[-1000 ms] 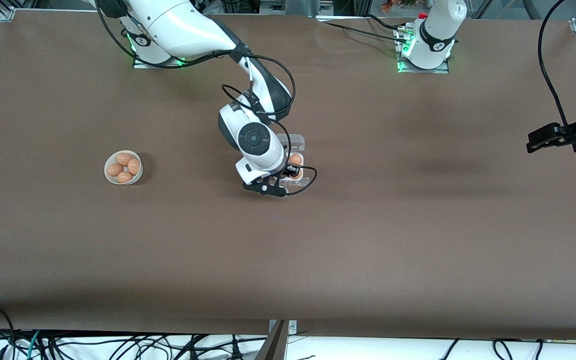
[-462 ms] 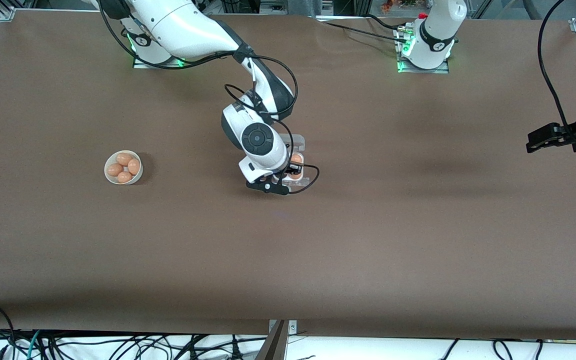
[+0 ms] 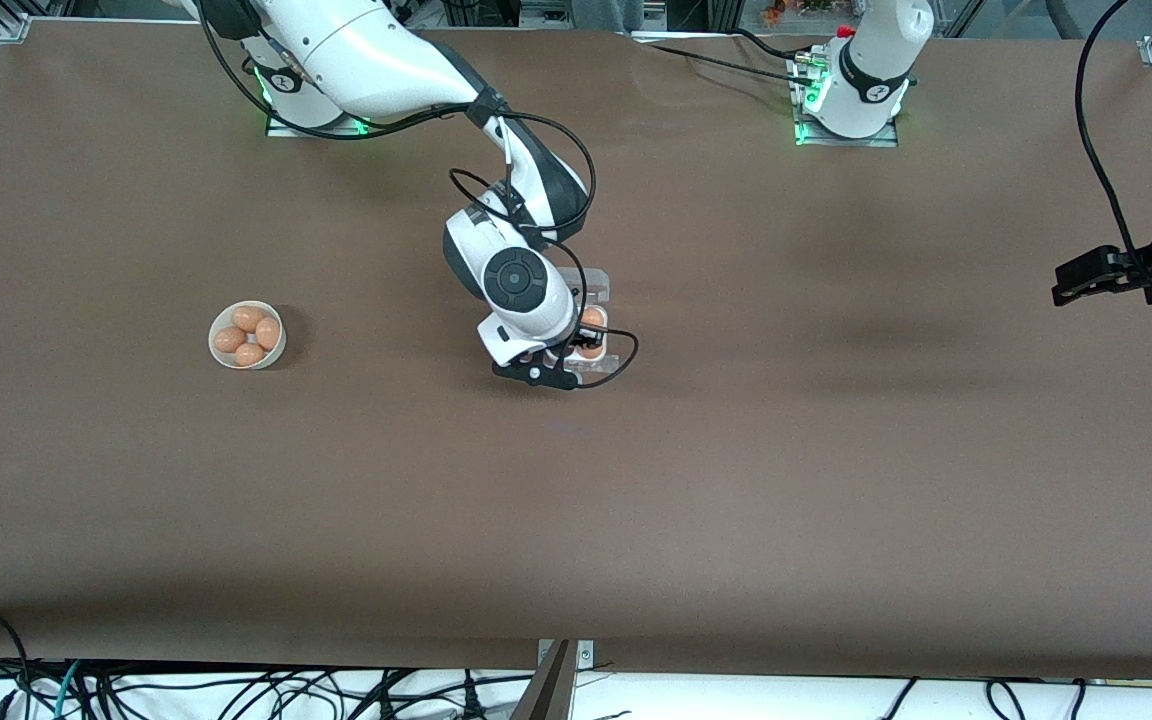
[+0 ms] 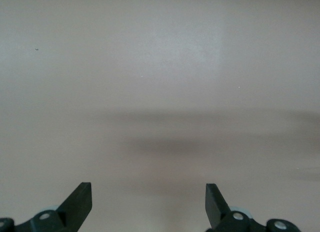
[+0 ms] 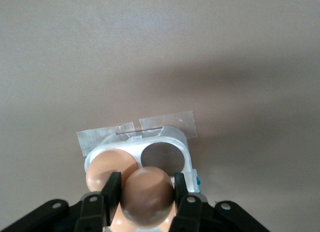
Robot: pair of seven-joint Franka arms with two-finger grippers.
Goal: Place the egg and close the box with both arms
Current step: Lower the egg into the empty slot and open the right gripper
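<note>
White bowl (image 3: 247, 335) of eggs (image 3: 248, 319) (four) on brown table (image 3: 836, 480)

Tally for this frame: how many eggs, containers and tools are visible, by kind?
4 eggs in the bowl
3 seated eggs in the box
1 held egg in the right tool, over the box
1 bowl
1 box
2 tools (left tool open, waiting over the left arm's table end)
Total: 12
</note>
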